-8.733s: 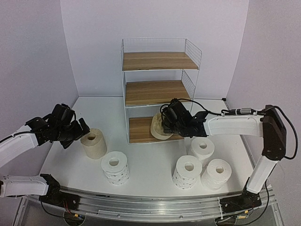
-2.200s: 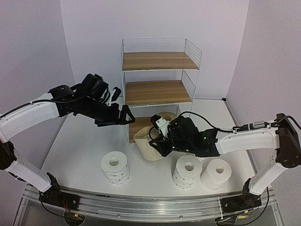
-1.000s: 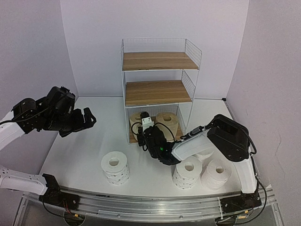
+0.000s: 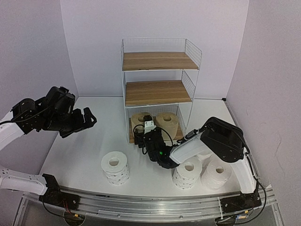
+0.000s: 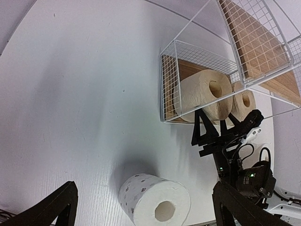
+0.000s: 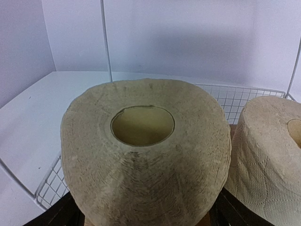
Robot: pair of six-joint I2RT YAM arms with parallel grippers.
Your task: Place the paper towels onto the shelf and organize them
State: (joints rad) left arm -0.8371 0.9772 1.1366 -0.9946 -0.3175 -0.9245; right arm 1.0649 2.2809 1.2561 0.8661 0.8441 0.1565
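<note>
On the bottom board of the shelf (image 4: 157, 61), at the middle of the overhead view, two beige rolls are sitting side by side, their hollow cores facing up and toward me. I am watching the left beige roll (image 4: 138, 119) through the right wrist camera. It is filling the picture, and the right jaws are standing apart, one black finger (image 6: 59, 214) at the lower left corner and the other at the lower right, flanking the roll's base. Whether they are touching the paper I cannot tell. A second ago they were closed in tighter on it.

About two seconds ago this roll was hanging in front of the shelf, off the board, with the left arm reaching in beside it. Now the left jaws are hovering wide apart at the left of the overhead view, well apart from the shelf. The right beige roll (image 4: 167, 121) is staying where it was.

Down on the table (image 4: 84, 155), one dotted roll (image 4: 114, 168) is standing at lower left. Another dotted roll (image 4: 189, 172) and a plain white roll (image 4: 217, 174) are standing at lower right.
</note>
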